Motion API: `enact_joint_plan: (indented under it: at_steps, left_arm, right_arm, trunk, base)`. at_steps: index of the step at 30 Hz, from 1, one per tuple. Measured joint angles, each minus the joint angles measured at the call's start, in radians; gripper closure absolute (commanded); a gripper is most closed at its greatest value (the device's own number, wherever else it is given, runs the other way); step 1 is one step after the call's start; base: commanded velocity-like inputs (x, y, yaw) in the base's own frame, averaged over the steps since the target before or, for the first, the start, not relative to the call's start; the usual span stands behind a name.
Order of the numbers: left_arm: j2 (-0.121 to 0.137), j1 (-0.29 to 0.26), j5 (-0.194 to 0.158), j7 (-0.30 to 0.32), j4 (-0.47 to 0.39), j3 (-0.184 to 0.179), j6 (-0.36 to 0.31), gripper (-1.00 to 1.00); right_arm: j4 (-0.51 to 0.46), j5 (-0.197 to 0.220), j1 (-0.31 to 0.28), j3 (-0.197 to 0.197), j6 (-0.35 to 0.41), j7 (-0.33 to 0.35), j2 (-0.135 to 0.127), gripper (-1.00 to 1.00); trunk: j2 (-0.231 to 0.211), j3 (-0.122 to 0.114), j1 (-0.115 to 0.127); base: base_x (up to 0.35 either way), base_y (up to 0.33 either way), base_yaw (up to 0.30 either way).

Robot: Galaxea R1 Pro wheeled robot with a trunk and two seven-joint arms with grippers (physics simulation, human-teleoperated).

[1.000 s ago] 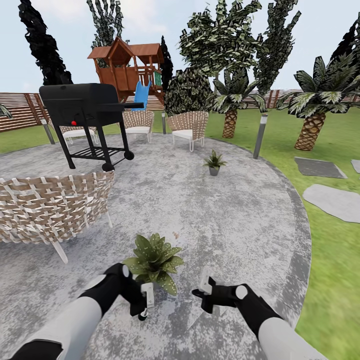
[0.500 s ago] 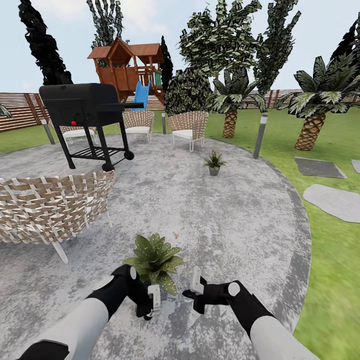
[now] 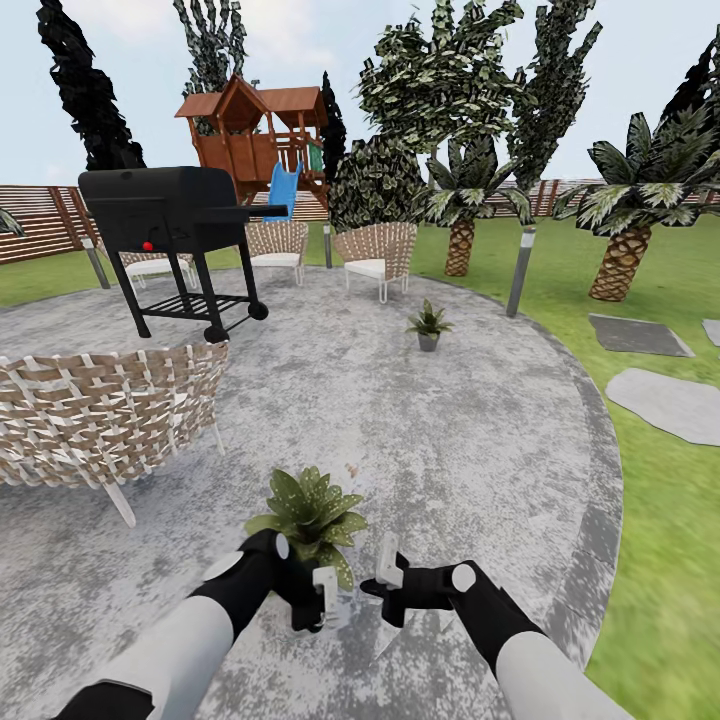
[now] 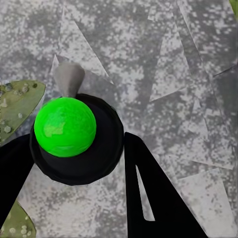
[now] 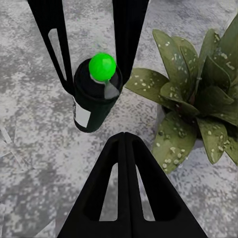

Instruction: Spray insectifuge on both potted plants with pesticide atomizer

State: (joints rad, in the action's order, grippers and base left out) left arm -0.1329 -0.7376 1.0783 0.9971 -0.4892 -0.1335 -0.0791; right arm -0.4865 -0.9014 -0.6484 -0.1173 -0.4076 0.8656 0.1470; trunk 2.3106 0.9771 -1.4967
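My left gripper (image 3: 322, 592) is shut on the pesticide atomizer (image 5: 94, 99), a dark green bottle with a white band and a bright green knob on top (image 4: 64, 126). It hangs just in front of the near potted plant (image 3: 305, 520). That plant's leaves carry pale specks of insectifuge (image 5: 198, 99). Right beside the bottle, my right gripper (image 3: 386, 572) is shut with nothing in it; its fingertips (image 5: 124, 138) are pressed together. The second potted plant (image 3: 428, 325) stands farther back on the round stone patio (image 3: 450, 450).
A wicker chair (image 3: 100, 410) stands at the left, with a black grill (image 3: 170, 210) behind it. Three more chairs (image 3: 375, 255) and a grey bollard lamp (image 3: 520, 270) edge the patio. Lawn and stepping stones (image 3: 670, 400) lie to the right.
My left gripper has carried the atomizer to the right, closer to the near plant's pot. The right gripper has moved left toward it. The camera has not moved.
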Motion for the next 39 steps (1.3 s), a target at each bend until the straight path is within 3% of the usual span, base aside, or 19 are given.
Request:
enact_joint_plan:
  at_steps: [12, 17, 22, 39]
  left_arm:
    - [-0.024, 0.001, -0.007, -0.002, 0.002, 0.000, 0.003, 1.00]
    - [-0.025, 0.003, -0.005, -0.006, 0.002, 0.000, 0.002, 1.00]
    - [-0.026, 0.005, -0.002, -0.049, 0.014, 0.000, 0.003, 1.00]
    - [-0.042, 0.008, -0.008, -0.052, 0.017, -0.001, 0.008, 1.00]
  right_arm:
    - [0.001, 0.000, 0.000, 0.000, 0.000, 0.000, 0.000, 1.00]
    - [0.001, 0.000, 0.000, 0.000, 0.000, 0.000, 0.000, 1.00]
    - [0.001, 0.000, 0.000, 0.000, 0.000, 0.000, 0.001, 1.00]
    - [0.001, 0.000, 0.000, 0.000, 0.000, 0.000, 0.002, 1.00]
  trunk:
    - [0.000, 0.000, 0.000]
    - [0.000, 0.000, 0.000]
    - [0.000, 0.000, 0.000]
    - [0.000, 0.000, 0.000]
  base:
    - [0.000, 0.000, 0.000]
    - [0.000, 0.000, 0.000]
    - [0.000, 0.000, 0.000]
    - [0.000, 0.000, 0.000]
